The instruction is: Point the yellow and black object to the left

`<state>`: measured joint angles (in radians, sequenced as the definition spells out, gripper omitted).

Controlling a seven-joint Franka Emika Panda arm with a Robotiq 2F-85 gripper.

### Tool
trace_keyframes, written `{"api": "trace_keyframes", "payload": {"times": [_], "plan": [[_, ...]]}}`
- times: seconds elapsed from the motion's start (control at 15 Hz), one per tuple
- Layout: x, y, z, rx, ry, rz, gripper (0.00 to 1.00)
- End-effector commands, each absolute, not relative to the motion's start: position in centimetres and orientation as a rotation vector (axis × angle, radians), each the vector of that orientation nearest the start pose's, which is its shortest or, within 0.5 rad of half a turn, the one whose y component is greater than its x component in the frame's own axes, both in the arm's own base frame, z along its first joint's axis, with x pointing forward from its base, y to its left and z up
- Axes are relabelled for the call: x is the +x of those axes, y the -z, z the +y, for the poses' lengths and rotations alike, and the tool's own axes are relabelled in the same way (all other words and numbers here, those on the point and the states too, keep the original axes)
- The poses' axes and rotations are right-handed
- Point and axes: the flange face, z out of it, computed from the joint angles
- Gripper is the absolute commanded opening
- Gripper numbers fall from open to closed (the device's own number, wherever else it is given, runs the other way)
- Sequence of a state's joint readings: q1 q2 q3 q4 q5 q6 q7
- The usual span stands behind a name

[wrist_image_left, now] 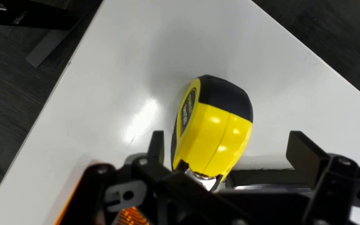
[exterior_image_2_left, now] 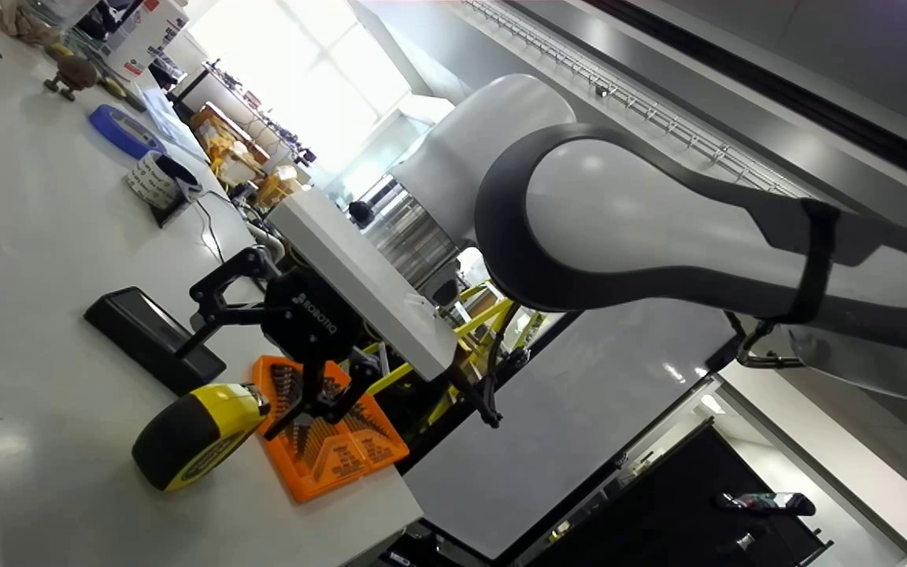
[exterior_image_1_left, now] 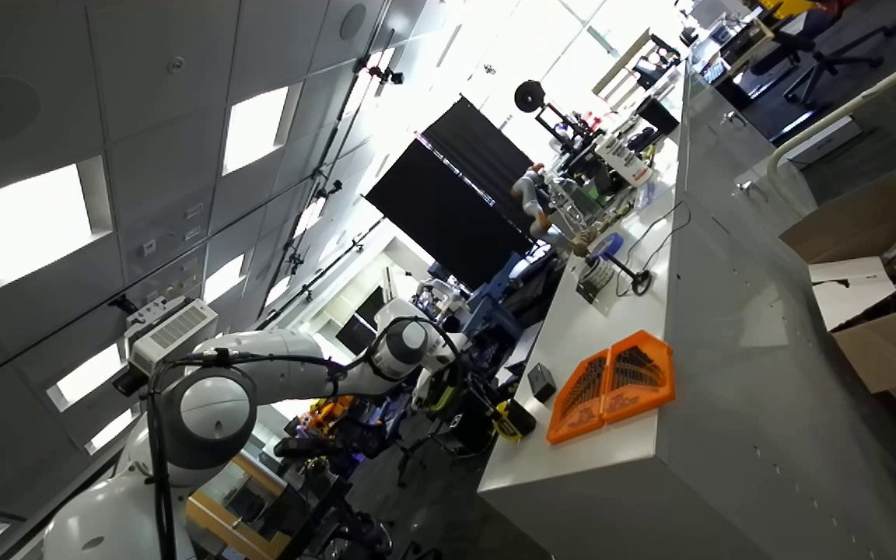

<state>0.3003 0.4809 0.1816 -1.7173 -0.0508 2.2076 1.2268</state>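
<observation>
The yellow and black object is a tape measure standing on the white table; it shows in both exterior views (exterior_image_1_left: 514,420) (exterior_image_2_left: 200,435) and in the wrist view (wrist_image_left: 216,134). In the wrist view its black back end points up and its silver mouth points down toward the gripper's base, partly hidden by it. My gripper (wrist_image_left: 228,144) is open. Its fingers lie on either side of the tape measure's line in the wrist view, the left finger much closer. In an exterior view the gripper (exterior_image_2_left: 227,392) hangs just beside and above it, with nothing held.
A black box (exterior_image_2_left: 146,335) lies close to the gripper. An open orange drill-bit case (exterior_image_1_left: 611,389) lies beside it. Rolls of tape (exterior_image_2_left: 124,130) and clutter stand farther along the table. Table edges (wrist_image_left: 55,87) run on both sides in the wrist view.
</observation>
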Motion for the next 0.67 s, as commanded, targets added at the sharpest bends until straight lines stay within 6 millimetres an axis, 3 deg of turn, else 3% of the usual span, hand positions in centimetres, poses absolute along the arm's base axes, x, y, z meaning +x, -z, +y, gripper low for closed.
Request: {"api": "trace_keyframes", "payload": {"times": [0.0, 0.47, 0.53, 0.6], "plan": [[59.85, -31.57, 29.63, -2.912, 0.003, 1.126, 1.00], [60.15, -30.89, 29.16, -2.918, -0.029, 1.113, 1.00], [60.10, -30.79, 29.24, -2.915, -0.044, 1.100, 0.92], [60.09, -30.64, 29.28, -2.912, -0.059, 1.085, 0.74]]}}
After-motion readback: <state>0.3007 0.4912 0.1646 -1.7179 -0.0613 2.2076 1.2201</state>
